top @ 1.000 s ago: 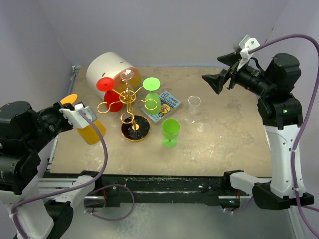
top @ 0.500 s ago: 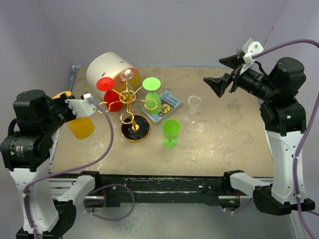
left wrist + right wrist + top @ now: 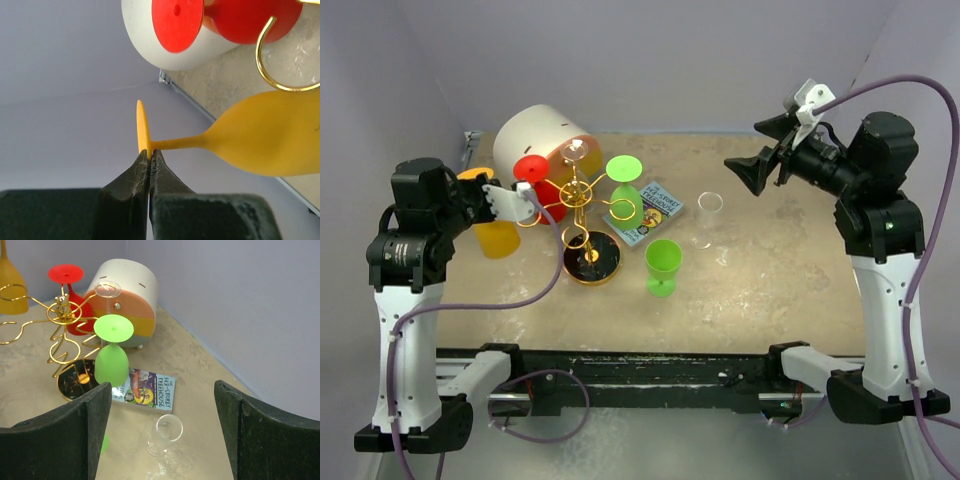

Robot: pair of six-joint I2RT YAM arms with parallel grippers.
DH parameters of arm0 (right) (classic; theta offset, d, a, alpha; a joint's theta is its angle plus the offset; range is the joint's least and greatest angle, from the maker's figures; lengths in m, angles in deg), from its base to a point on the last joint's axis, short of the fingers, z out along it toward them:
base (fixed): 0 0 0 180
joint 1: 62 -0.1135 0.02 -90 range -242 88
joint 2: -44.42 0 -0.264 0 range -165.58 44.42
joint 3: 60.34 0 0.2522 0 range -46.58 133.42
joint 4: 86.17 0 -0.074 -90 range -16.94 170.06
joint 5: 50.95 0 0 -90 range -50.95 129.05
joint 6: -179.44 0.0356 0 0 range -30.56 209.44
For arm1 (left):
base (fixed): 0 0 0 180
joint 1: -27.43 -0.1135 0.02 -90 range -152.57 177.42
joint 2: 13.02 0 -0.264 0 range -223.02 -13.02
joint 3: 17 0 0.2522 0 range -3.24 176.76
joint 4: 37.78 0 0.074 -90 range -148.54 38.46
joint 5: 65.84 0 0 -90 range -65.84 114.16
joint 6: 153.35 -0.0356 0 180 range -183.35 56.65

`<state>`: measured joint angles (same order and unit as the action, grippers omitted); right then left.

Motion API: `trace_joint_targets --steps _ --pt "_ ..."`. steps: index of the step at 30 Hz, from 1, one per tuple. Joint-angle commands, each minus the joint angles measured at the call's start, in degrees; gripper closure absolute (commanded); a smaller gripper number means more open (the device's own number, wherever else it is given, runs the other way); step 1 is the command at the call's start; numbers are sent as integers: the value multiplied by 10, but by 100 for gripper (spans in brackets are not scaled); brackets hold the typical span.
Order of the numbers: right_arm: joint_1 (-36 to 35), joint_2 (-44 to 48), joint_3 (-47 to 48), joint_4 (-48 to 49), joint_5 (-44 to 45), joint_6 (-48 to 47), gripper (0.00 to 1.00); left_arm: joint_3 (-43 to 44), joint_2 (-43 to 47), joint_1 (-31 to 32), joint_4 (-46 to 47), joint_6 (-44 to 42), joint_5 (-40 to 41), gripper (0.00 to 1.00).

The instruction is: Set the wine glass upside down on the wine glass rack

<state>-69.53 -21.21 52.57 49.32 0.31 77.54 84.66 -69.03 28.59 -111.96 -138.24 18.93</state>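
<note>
My left gripper [image 3: 480, 188] is shut on the foot edge of an orange wine glass [image 3: 496, 238], held bowl-down just left of the gold wire rack [image 3: 578, 200]. In the left wrist view the fingertips [image 3: 142, 162] pinch the thin foot of the orange glass [image 3: 265, 145], and a gold ring arm [image 3: 272, 75] curls close above the bowl. The glass also shows in the right wrist view [image 3: 10, 287] beside the rack [image 3: 62, 320]. My right gripper [image 3: 750, 165] is open and empty, raised over the back right of the table.
A red glass [image 3: 535, 182], a green glass [image 3: 624, 190] and a clear glass [image 3: 574, 150] hang upside down on the rack. A big white cylinder [image 3: 535, 135] lies behind it. A book [image 3: 648, 212], an upright green glass [image 3: 663, 265] and a clear glass [image 3: 708, 215] stand to the right.
My left arm has lowered and carried the orange glass from the table's left edge back toward the rack, keeping it bowl-down. My right arm has barely shifted.
</note>
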Motion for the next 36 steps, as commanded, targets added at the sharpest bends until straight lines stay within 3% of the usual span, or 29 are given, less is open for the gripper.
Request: trace_joint_targets --steps 1,13,36 --pt "1 1 -10 13 -11 -17 15 -3 -1 -2 57 -48 -91 100" --pt "1 -5 -13 13 -8 -26 14 -7 -15 27 33 -110 -176 100" --pt "1 7 -41 15 10 -37 14 -18 -47 73 31 -192 -196 100"
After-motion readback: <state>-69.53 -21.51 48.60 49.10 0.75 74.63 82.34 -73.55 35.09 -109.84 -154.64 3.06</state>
